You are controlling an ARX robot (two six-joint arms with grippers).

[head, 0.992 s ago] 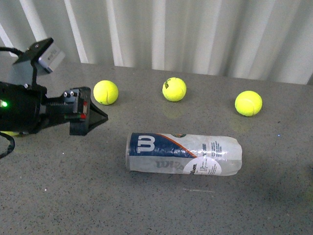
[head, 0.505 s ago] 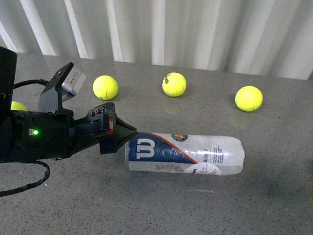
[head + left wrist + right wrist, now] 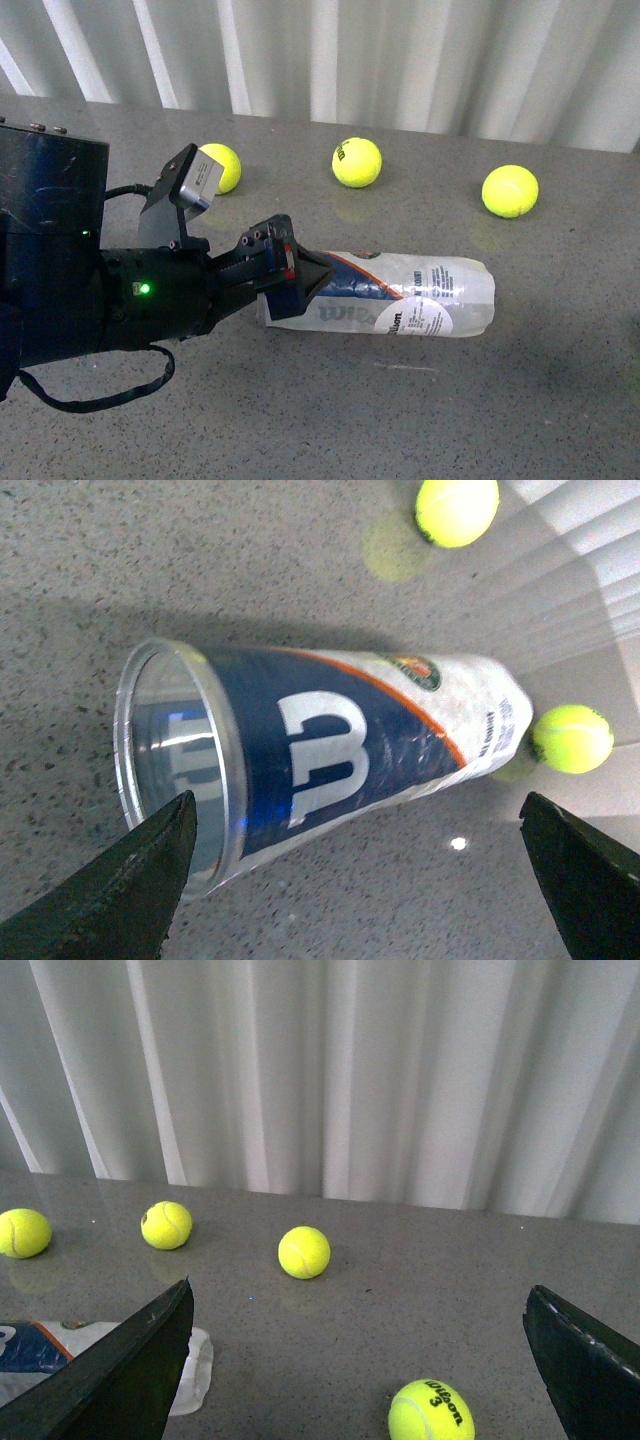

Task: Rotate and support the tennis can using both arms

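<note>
The tennis can (image 3: 410, 305) lies on its side on the grey table, its clear rimmed end to the left. My left gripper (image 3: 300, 275) is open, and its black fingers reach that left end and cover part of the navy label. In the left wrist view the can (image 3: 330, 750) lies just beyond the open gripper (image 3: 360, 880), with one finger (image 3: 130, 885) close under the rim. My right gripper (image 3: 355, 1380) is open and empty. It is not in the front view. The can's far end (image 3: 195, 1370) shows beside one of its fingers.
Three yellow-green balls lie behind the can, at the left (image 3: 222, 165), the middle (image 3: 357, 162) and the right (image 3: 510, 191). Another ball (image 3: 430, 1412) lies between my right gripper's fingers. A white pleated curtain (image 3: 400, 60) closes the back.
My left arm has swung right and forward from the table's left side. Its open fingers have gone from clear of the can to its left end.
</note>
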